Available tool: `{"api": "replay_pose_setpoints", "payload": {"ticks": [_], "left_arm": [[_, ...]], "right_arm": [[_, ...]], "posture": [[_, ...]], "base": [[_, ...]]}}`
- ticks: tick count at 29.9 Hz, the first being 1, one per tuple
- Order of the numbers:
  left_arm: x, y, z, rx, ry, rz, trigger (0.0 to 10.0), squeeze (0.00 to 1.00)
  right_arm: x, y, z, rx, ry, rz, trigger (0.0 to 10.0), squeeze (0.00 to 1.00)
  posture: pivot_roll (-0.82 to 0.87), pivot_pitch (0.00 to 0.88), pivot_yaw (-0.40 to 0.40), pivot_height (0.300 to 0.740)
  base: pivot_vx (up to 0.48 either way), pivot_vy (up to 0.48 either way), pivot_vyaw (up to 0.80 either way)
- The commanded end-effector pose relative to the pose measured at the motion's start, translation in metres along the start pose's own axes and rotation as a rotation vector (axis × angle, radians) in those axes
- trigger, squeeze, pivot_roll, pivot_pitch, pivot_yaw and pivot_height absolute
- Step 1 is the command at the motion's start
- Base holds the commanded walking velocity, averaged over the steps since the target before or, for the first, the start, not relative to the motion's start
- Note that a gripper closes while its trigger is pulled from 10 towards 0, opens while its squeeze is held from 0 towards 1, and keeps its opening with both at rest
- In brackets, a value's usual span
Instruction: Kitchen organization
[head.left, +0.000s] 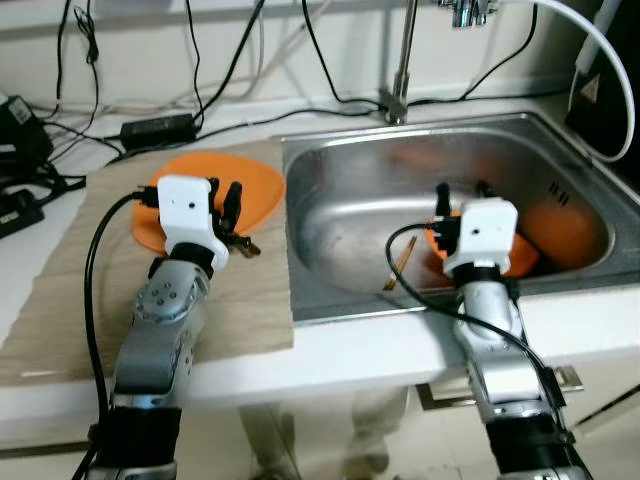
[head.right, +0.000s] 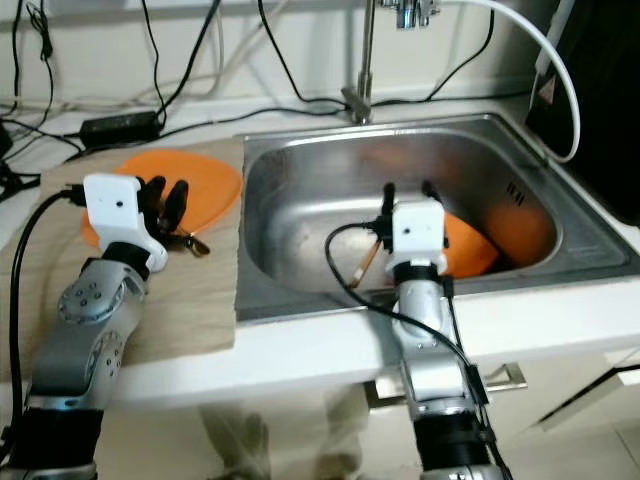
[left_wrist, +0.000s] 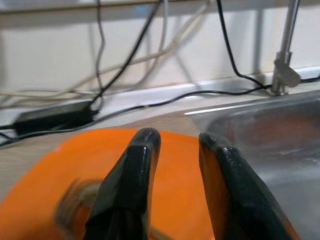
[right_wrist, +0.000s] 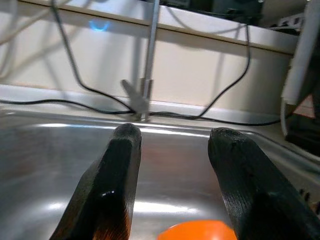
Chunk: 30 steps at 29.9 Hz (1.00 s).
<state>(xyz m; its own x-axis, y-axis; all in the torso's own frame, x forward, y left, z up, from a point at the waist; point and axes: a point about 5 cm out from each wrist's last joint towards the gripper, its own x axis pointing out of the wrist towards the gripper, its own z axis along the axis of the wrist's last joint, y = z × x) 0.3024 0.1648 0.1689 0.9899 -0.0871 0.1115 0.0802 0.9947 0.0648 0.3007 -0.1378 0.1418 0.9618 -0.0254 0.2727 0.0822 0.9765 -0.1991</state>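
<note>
An orange plate (head.left: 258, 182) lies on a wooden mat (head.left: 250, 300) left of the steel sink (head.left: 340, 170). My left gripper (head.left: 222, 198) hovers low over the plate's near edge, fingers (left_wrist: 137, 165) a little apart and nothing between them. A small brown utensil (head.left: 243, 245) rests on the mat at the plate's rim. In the sink's right half sits an orange bowl (head.left: 562, 232) beneath my right gripper (head.left: 463, 190), which is open and holds nothing. A wooden stick (head.left: 398, 268) leans in the basin.
The faucet (head.left: 400, 70) rises behind the sink, and a white hose (head.left: 598, 50) curves at the right. Black cables and a power adapter (head.left: 158, 128) clutter the counter behind the mat. The counter's front edge runs just below both arms.
</note>
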Motion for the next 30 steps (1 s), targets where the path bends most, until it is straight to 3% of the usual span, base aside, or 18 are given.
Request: {"api": "replay_pose_setpoints", "payload": {"ticks": [1,12,16,20,25,30], "left_arm": [[0.001,0.006,-0.001,0.021,0.019,0.043,10.0,0.0],[0.015,0.022,0.001,0.059,0.058,0.105,10.0,0.0],[0.024,0.037,-0.004,0.027,0.105,0.149,10.0,0.0],[0.026,0.042,-0.008,0.044,0.129,0.153,10.0,0.0],[0.029,0.053,-0.01,-0.009,0.176,0.171,10.0,0.0],[0.034,0.064,-0.012,0.02,0.205,0.178,10.0,0.0]], "right_arm": [[0.001,0.004,0.002,0.002,-0.011,0.016,10.0,0.0],[0.006,0.012,0.006,0.064,-0.01,0.064,10.0,0.0],[0.009,0.021,0.018,0.141,-0.031,0.128,10.0,0.0],[0.01,0.022,0.021,0.155,-0.036,0.136,10.0,0.0],[0.01,0.02,0.019,0.153,-0.025,0.141,10.0,0.0],[0.009,0.021,0.016,0.154,-0.01,0.154,10.0,0.0]], "posture": [[-0.05,0.0,0.099,0.74],[-0.04,0.0,0.101,0.74],[-0.05,0.0,0.102,0.74],[-0.05,0.0,0.104,0.74],[-0.04,0.0,0.102,0.74],[-0.04,0.0,0.101,0.74]], "base": [[0.0,0.0,0.0],[0.0,0.0,0.0],[0.0,0.0,0.0],[0.0,0.0,0.0],[0.0,0.0,0.0],[0.0,0.0,0.0]]}}
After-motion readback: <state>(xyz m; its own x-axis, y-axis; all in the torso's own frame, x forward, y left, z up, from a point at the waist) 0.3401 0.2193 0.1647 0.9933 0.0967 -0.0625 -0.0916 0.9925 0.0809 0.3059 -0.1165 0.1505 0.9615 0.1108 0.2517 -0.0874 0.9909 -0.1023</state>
